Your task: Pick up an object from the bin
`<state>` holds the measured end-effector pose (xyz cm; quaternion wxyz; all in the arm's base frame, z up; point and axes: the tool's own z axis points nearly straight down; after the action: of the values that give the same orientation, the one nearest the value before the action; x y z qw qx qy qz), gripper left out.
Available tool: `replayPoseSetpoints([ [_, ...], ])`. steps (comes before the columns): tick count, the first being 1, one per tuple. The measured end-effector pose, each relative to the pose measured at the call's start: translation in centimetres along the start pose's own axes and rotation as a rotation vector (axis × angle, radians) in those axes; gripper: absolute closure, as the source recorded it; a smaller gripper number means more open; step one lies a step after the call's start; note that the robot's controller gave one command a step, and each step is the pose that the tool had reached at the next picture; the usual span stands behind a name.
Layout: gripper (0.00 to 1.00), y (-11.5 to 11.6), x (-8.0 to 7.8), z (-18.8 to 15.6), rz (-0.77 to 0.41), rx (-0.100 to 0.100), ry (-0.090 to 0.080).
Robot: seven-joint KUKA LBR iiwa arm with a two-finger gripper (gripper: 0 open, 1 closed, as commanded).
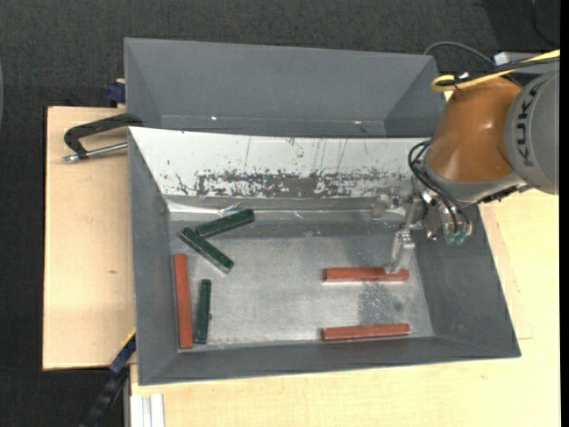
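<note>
Green bar pair (pixel 222 223): V-shaped, ten o'clock.
Single green bar (pixel 203 310): eight o'clock, beside long red bar (pixel 183 301).
Short red bar (pixel 364 332): five o'clock.

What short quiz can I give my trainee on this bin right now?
1. True or false: the gripper is at the right end of the upper red bar.
2. How many green bars lie in the bin?
3. The long red bar lies along which side of the view? A) left B) right C) far

Key: 1 true; 2 three; 3 A.
</note>
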<state>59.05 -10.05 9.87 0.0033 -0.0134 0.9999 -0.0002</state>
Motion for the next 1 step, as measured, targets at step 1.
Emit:
replayPoseSetpoints([
  [1, 0.00, 0.70, 1.96, 0.96, -0.147, 0.001, -0.001],
])
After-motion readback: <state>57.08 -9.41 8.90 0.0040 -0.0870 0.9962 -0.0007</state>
